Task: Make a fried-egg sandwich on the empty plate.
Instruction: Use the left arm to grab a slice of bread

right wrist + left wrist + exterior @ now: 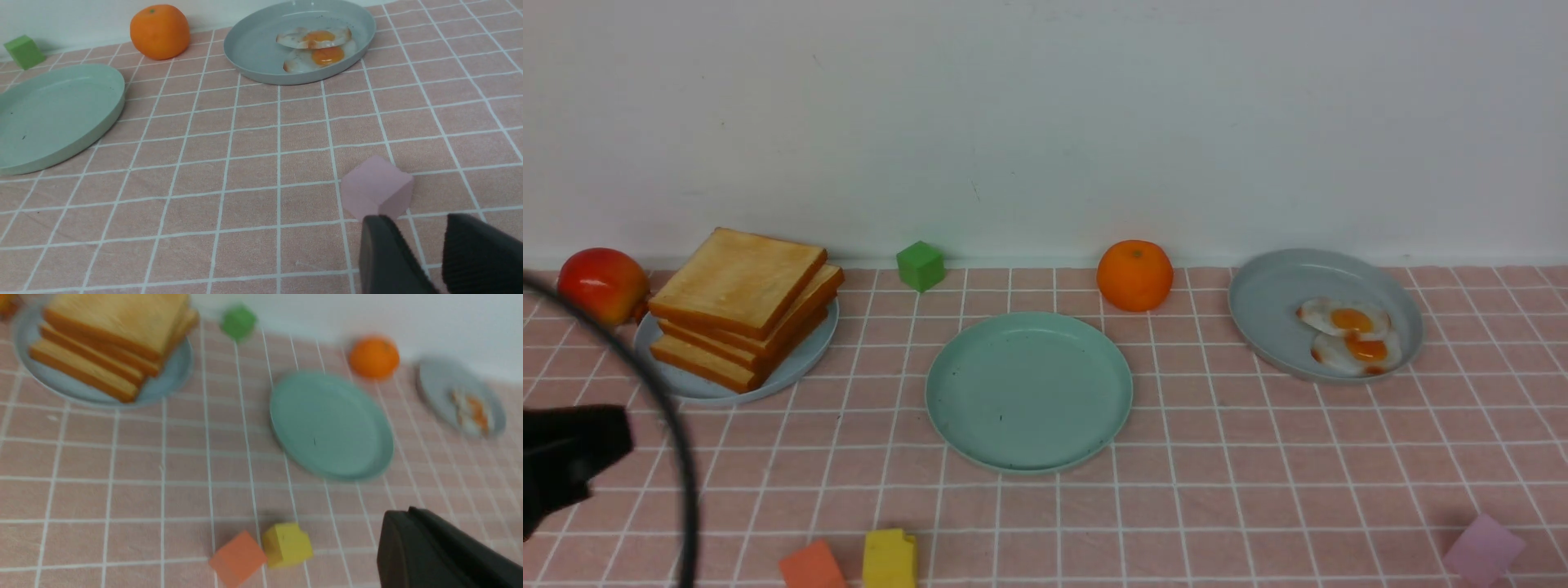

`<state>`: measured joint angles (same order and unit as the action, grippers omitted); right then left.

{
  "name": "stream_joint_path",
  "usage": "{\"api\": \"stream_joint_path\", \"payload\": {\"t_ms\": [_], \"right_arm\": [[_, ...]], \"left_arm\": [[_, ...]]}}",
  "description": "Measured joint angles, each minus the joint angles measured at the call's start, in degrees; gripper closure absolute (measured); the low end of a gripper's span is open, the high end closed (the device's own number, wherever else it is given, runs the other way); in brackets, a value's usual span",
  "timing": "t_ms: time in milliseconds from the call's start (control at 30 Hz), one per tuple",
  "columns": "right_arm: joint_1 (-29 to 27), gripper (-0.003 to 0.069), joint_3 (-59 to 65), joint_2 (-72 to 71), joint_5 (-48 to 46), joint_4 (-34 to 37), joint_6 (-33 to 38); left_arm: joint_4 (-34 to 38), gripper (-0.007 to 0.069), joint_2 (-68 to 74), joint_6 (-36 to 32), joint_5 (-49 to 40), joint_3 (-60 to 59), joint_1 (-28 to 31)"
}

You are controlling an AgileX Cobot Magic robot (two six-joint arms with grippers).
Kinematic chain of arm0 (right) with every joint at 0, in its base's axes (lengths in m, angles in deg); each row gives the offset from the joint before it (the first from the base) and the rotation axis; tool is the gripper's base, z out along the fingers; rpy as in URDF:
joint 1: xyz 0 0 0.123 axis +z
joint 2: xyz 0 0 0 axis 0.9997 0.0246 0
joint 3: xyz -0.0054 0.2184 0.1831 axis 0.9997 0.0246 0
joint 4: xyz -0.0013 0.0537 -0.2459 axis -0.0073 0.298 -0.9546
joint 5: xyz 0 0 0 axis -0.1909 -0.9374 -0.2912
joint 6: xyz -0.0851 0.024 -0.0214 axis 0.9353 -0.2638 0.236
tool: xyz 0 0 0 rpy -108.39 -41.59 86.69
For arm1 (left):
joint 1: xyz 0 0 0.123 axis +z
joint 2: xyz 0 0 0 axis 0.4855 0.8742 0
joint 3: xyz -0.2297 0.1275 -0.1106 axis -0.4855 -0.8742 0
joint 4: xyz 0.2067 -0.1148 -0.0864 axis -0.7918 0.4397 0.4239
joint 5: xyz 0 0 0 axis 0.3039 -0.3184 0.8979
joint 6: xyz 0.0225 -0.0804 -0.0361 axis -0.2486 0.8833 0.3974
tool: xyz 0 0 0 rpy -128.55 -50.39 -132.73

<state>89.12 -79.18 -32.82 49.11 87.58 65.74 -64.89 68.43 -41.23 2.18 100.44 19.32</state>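
Note:
The mint-green plate (1029,390) lies bare at the table's middle; it also shows in the left wrist view (331,424) and the right wrist view (53,114). No fried-egg sandwich is in view. A tall stack of toast (743,294) sits on a pale blue plate (805,363) at the back left. Two fried eggs (1349,333) lie on a grey-blue plate (1274,294) at the back right. My left gripper (621,445) hovers at the front left, shut and empty (402,514). My right gripper (437,228) is slightly open and empty, just in front of a pink cube (376,188).
An apple (600,282) sits beside the toast plate. A green cube (920,265) and an orange (1135,275) stand near the back wall. An orange cube (810,565) and a yellow cube (889,559) lie at the front edge; the pink cube (1482,549) lies front right.

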Motion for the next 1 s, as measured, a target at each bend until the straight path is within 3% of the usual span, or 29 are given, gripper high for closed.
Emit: {"api": "stream_joint_path", "payload": {"t_ms": [100, 367, 500, 633, 800, 1000], "right_arm": [[0.0, 0.0418, 0.0, 0.0, 0.56, 0.22, 0.13], [0.0, 0.0418, 0.53, 0.0, 12.73, 21.42, -9.23], [0.0, 0.0422, -0.37, 0.0, 14.67, 26.28, -9.89], [0.0, 0.0503, -14.19, 4.1, -1.87, 26.33, -3.93], [0.93, 0.0634, -40.9, 18.15, -28.13, 22.07, 13.58], [7.63, 0.0656, -55.92, 25.46, -34.9, 19.79, 18.04]], "left_arm": [[-0.43, 0.0638, 4.07, -0.14, -0.37, 1.59, -1.05], [-1.48, 0.0638, 8.93, -0.5, -3.62, 1.96, -1.18], [-2.37, 0.0638, 10.75, -0.61, -4.69, 3.21, -1.18], [-2.93, 0.0638, 15.96, -1.49, -8.57, 8.73, -1.18], [-4.5, 0.0638, 26.28, -1.69, -11.83, 17.19, -1.22], [-6.18, 0.0638, 36.38, -1.69, -15.39, 26.95, -1.34]]}}
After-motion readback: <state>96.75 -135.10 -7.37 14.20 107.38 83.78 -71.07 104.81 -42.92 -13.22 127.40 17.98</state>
